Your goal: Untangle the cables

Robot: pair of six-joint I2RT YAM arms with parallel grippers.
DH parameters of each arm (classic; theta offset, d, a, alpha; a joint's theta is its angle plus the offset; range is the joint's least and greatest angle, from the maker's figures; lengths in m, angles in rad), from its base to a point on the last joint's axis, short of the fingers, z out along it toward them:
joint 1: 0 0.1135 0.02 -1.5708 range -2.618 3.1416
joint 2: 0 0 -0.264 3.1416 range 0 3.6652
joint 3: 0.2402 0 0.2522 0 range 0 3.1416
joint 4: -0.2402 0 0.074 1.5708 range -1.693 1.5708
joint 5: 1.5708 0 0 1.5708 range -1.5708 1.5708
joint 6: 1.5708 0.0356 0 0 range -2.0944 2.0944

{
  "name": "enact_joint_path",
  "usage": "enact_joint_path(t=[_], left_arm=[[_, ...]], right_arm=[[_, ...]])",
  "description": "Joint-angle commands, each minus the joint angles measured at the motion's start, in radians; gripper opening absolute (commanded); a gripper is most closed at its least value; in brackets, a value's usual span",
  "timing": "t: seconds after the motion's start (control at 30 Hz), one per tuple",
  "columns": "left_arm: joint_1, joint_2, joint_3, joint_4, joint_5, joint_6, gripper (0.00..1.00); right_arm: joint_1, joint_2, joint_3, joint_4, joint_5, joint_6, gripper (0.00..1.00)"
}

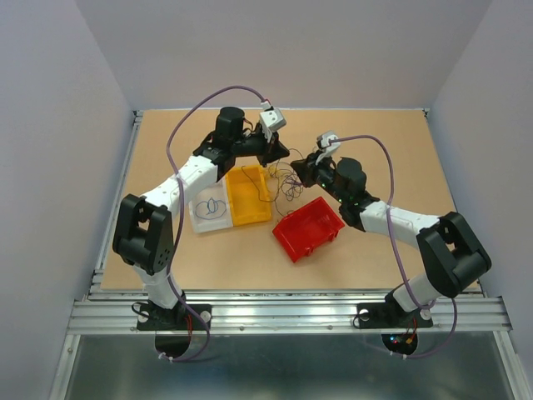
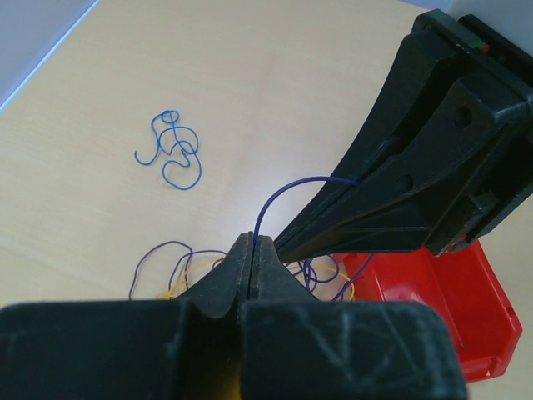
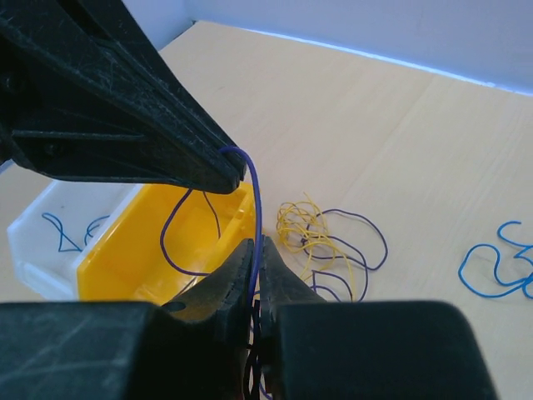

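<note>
The cables [image 1: 288, 182] lie as a small tangle of thin purple and yellow strands [image 3: 326, 237] on the table between the arms. Both grippers pinch the same purple cable [image 2: 287, 187], which arcs in a short span between their tips. My left gripper [image 2: 252, 242] is shut on one part of it, and my right gripper [image 3: 256, 247] is shut on it a little further along. In the top view the left gripper [image 1: 281, 157] and right gripper [image 1: 301, 167] stand tip to tip above the tangle. A separate blue cable [image 2: 171, 150] lies curled on the table apart from it.
A yellow bin [image 1: 250, 198] sits just left of the tangle, with a strand hanging over it. A clear white bin [image 1: 208, 214] beside it holds a blue wire. A red bin [image 1: 308, 228] stands tilted near the right arm. Walls enclose the table.
</note>
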Motion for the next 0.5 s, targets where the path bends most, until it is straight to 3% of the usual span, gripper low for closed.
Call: enact_joint_path(t=[0.0,0.17,0.3,0.47], left_arm=[[-0.002,-0.081,0.027,0.022,-0.053,-0.023,0.0],[0.051,-0.201,-0.067,0.146,-0.121,-0.123,0.0],[0.117,-0.296,-0.131,0.216,-0.11,-0.205,0.0],[0.151,-0.318,-0.137,0.183,-0.113,-0.198,0.0]], right_arm=[[0.005,0.021,0.05,0.033,0.12,0.011,0.17],[-0.011,0.1,0.105,-0.036,0.275,0.025,0.33],[-0.05,0.169,0.162,-0.088,0.346,0.102,0.34],[-0.113,0.219,0.185,-0.116,0.323,0.165,0.34]])
